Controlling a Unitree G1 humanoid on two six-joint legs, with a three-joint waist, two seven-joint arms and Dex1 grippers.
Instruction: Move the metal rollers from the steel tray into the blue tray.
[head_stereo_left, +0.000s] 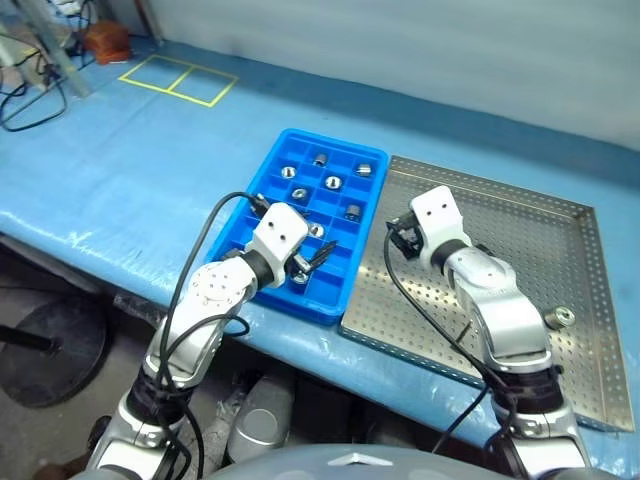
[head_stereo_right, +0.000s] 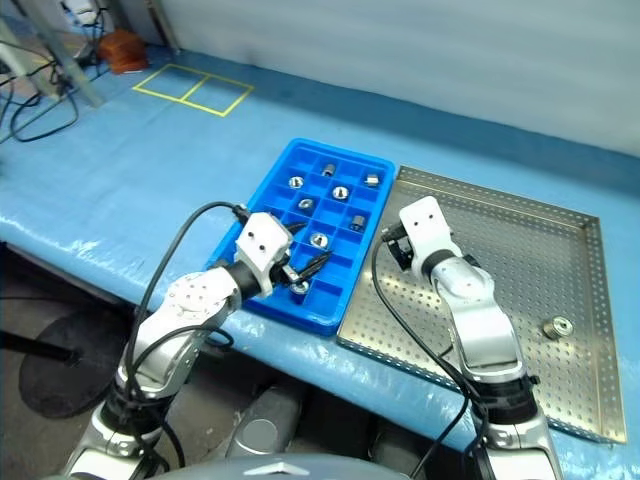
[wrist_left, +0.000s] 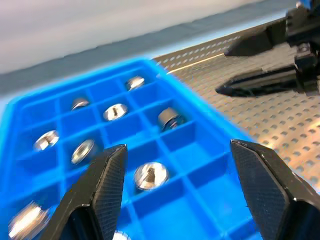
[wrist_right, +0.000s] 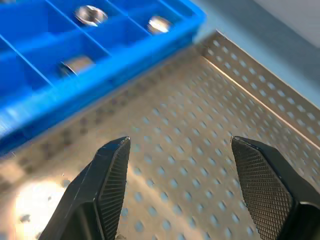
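The blue tray (head_stereo_left: 268, 192) lies left of the steel tray (head_stereo_left: 590, 300), and several metal rollers (head_stereo_left: 332, 183) sit one to a compartment in it. One roller (head_stereo_left: 565, 317) lies alone on the steel tray's perforated floor near its right rim. My left gripper (head_stereo_left: 318, 255) hovers open over the blue tray's near compartments; in its wrist view its fingers (wrist_left: 107, 185) stand wide apart above a roller (wrist_left: 150, 175). My right gripper (wrist_right: 180, 141) is open and empty, low over the steel tray's left part (wrist_right: 210, 165), just beside the blue tray's edge (wrist_right: 115, 62).
Both trays rest on a blue-covered table (head_stereo_left: 130, 170) whose front edge runs close under the trays. Yellow tape squares (head_stereo_left: 180, 78) mark the far left of the cover. Cables (head_stereo_left: 30, 100) and a brown object (head_stereo_left: 105, 40) lie beyond them.
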